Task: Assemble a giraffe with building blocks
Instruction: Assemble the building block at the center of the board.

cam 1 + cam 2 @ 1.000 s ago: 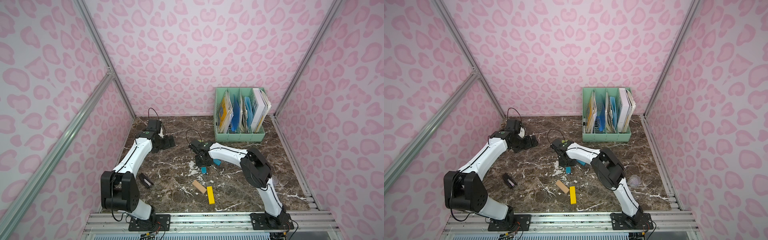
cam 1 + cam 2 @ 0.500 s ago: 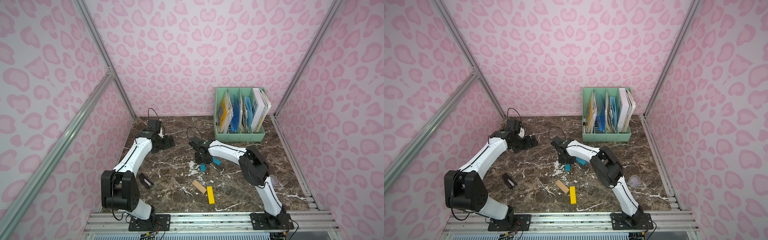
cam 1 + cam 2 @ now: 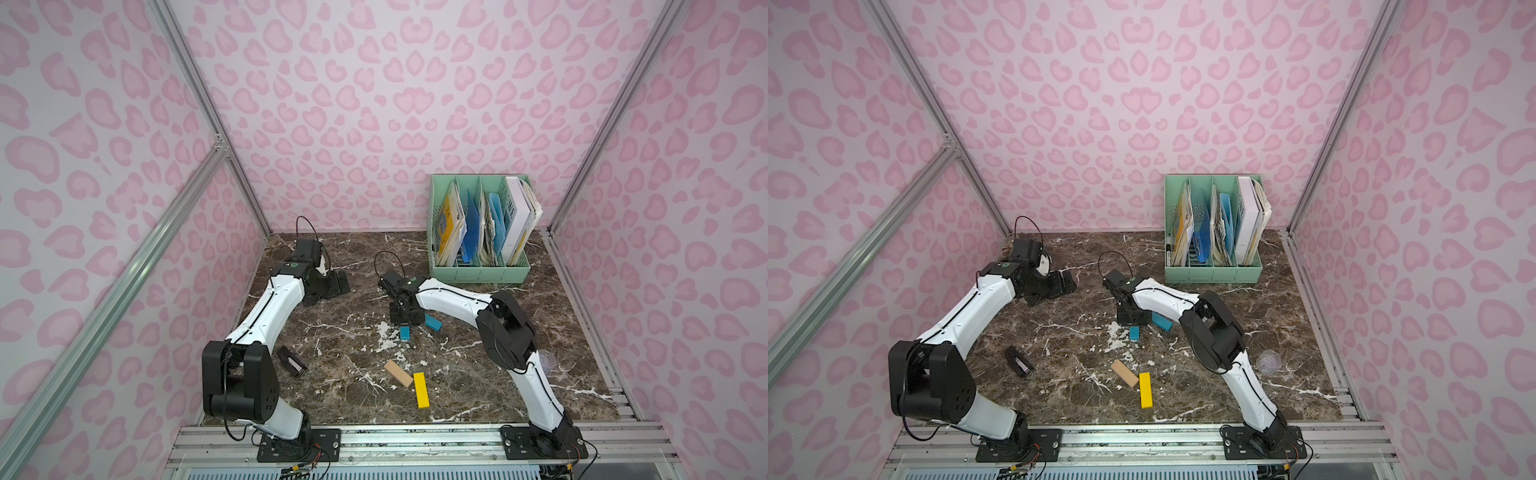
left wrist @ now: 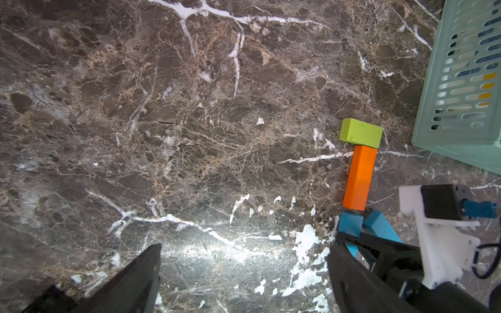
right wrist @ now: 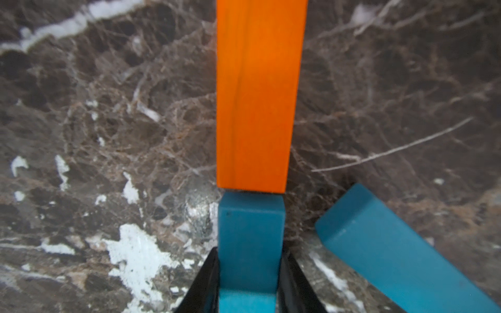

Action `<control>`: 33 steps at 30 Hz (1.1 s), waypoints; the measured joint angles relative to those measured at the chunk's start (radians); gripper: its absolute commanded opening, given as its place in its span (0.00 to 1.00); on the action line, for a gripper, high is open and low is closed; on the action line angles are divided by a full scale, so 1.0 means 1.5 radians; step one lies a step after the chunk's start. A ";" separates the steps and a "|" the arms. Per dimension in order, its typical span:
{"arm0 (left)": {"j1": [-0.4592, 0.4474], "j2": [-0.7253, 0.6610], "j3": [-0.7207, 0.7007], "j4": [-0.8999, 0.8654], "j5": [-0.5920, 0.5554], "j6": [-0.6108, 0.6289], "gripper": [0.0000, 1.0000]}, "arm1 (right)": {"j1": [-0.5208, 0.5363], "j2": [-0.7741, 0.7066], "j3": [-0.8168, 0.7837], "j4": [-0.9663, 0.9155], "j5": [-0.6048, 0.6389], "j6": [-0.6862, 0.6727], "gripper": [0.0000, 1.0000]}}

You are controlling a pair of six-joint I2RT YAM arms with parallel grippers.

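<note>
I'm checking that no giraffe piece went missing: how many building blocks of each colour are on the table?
lime green block: 1
orange block: 1
teal blue blocks: 2
tan block: 1
yellow block: 1
Total: 6

Arm links (image 3: 270, 307): white shells, thin black cable lines.
Joint housings (image 3: 239, 386): bulky, black.
Wrist marking (image 3: 294, 263): green dot.
Wrist cables (image 3: 297, 227): black loops.
Left gripper (image 4: 244, 250): black wedge fingers.
Base plates (image 3: 299, 446): black, screwed.
</note>
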 measured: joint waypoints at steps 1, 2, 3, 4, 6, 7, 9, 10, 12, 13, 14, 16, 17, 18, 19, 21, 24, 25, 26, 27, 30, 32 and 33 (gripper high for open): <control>0.000 0.000 0.000 0.000 0.000 0.000 0.98 | 0.000 0.001 0.003 0.000 0.001 0.000 0.35; 0.001 0.000 0.000 0.000 0.000 0.000 0.98 | -0.001 0.003 0.005 0.000 0.002 0.000 0.35; 0.001 0.000 0.000 0.000 0.000 0.000 0.98 | -0.002 0.005 0.008 0.000 0.004 0.000 0.35; 0.001 0.001 0.000 0.000 0.000 0.000 0.98 | -0.002 0.005 0.009 0.000 0.004 0.000 0.35; 0.001 0.001 0.000 0.000 0.001 0.000 0.98 | -0.002 0.007 0.012 -0.003 0.004 -0.002 0.35; 0.001 0.001 0.000 0.000 0.001 0.000 0.98 | -0.002 0.007 0.014 -0.005 0.004 -0.002 0.35; 0.001 0.001 0.000 0.000 0.001 0.000 0.98 | -0.002 0.008 0.016 -0.006 0.004 -0.002 0.35; 0.002 0.001 0.000 0.000 0.001 0.000 0.98 | -0.002 0.008 0.016 -0.007 0.004 -0.002 0.35; 0.002 0.001 0.000 0.000 0.001 0.000 0.98 | -0.002 0.008 0.016 -0.007 0.004 -0.002 0.35; 0.002 0.001 0.000 0.000 0.002 0.000 0.98 | -0.002 0.008 0.015 -0.007 0.005 -0.002 0.36; 0.002 0.001 0.000 0.000 0.002 0.000 0.98 | -0.002 0.008 0.015 -0.007 0.005 -0.002 0.40; 0.002 0.001 0.000 0.000 0.003 0.000 0.98 | -0.002 0.008 0.014 -0.005 0.008 -0.002 0.58; 0.002 0.001 0.000 0.000 0.003 0.000 0.98 | -0.002 0.008 0.014 -0.002 0.010 -0.003 0.68; 0.002 0.001 0.000 0.000 0.003 0.000 0.98 | -0.002 0.008 0.013 0.001 0.011 -0.006 0.75; 0.002 0.001 0.000 0.000 0.003 0.000 0.98 | -0.001 0.007 0.012 0.003 0.016 -0.014 0.78; 0.002 0.001 0.000 0.000 0.003 0.000 0.98 | 0.002 0.002 0.007 0.006 0.022 -0.022 0.79; 0.002 0.001 0.000 0.000 0.003 0.000 0.98 | 0.013 -0.011 0.002 -0.006 0.029 -0.037 0.79; 0.002 0.001 0.000 0.000 0.003 0.000 0.98 | 0.018 -0.019 0.001 -0.010 0.033 -0.040 0.78; 0.002 0.001 0.000 0.000 0.003 0.000 0.98 | 0.025 -0.031 0.000 -0.014 0.036 -0.048 0.78; 0.002 0.001 0.000 0.000 0.003 0.000 0.98 | 0.031 -0.047 -0.003 -0.014 0.040 -0.054 0.78; 0.002 0.003 0.000 0.000 0.003 0.000 0.98 | 0.043 -0.114 -0.040 -0.009 0.048 -0.057 0.77; 0.002 0.003 0.000 0.000 0.003 0.000 0.98 | 0.036 -0.157 -0.079 -0.004 0.047 -0.057 0.75; 0.002 0.003 0.000 0.000 0.003 0.000 0.98 | 0.028 -0.179 -0.103 -0.003 0.049 -0.057 0.74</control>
